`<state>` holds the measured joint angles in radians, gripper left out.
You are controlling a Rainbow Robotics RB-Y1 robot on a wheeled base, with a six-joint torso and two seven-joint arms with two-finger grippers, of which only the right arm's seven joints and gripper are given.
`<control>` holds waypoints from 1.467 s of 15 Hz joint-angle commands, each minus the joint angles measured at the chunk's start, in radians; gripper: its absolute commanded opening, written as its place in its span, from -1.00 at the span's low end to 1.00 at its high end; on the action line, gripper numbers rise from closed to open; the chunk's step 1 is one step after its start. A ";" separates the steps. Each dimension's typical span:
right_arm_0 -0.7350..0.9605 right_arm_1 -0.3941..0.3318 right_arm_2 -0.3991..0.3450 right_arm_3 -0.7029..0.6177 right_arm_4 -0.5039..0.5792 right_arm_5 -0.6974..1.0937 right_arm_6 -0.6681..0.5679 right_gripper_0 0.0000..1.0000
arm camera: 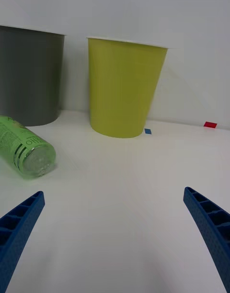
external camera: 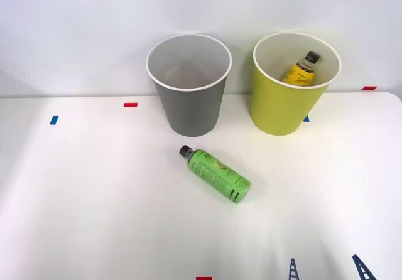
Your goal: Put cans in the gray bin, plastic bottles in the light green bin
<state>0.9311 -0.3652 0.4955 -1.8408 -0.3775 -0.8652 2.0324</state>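
**Green bottle on its side, gripper spread wide and empty**

Blue ribbed fingers [arm camera: 21,226] of the right gripper [external camera: 326,269] stand wide apart low over the white table [external camera: 88,198], with nothing between them. Ahead of the gripper and off to its left, the green bottle [external camera: 215,174] lies on its side, black cap towards the gray bin [external camera: 190,85], clear base towards the gripper. Farther ahead, nearly straight on, stands the light green bin [external camera: 286,101] with the yellow bottle [external camera: 302,68] leaning inside it. The gray bin stands beside it, to the left, not touching. Red tape marks [external camera: 130,105] and blue ones dot the table.
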 commanded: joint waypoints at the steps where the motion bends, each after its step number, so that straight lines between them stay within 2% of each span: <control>1: 0.000 0.000 0.000 0.000 0.000 0.000 0.000 1.00; 22: 0.000 0.000 0.000 0.000 0.000 0.000 0.000 1.00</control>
<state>0.9311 -0.3651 0.4955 -1.8408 -0.3774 -0.8652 2.0325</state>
